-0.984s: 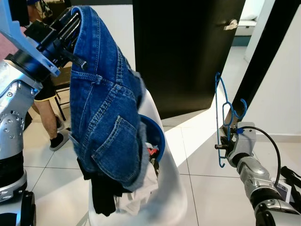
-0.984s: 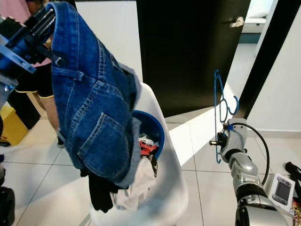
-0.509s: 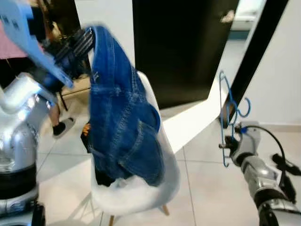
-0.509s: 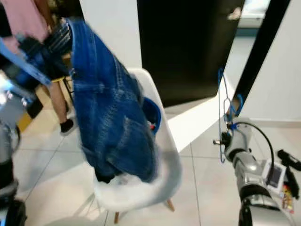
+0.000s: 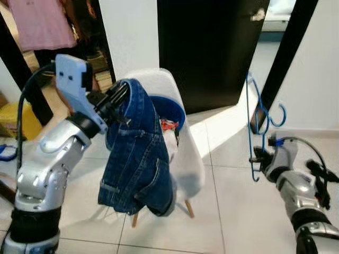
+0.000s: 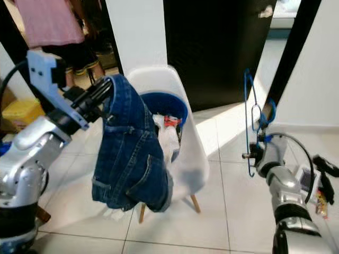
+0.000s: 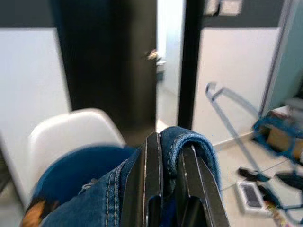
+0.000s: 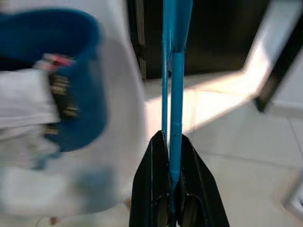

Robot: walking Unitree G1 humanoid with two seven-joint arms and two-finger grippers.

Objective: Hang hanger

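My right gripper (image 8: 173, 187) is clamped on the lower bar of the blue hanger (image 5: 258, 125), holding it upright out to my right so its hook stays free. My left gripper (image 7: 169, 177) pinches a fold of the denim jeans (image 5: 136, 153), lifted clear of the white chair (image 5: 183, 153) and the blue basket of clothes (image 6: 168, 107), so they dangle for threading. Jeans and hanger are well apart. A person (image 5: 43, 24) stands behind.
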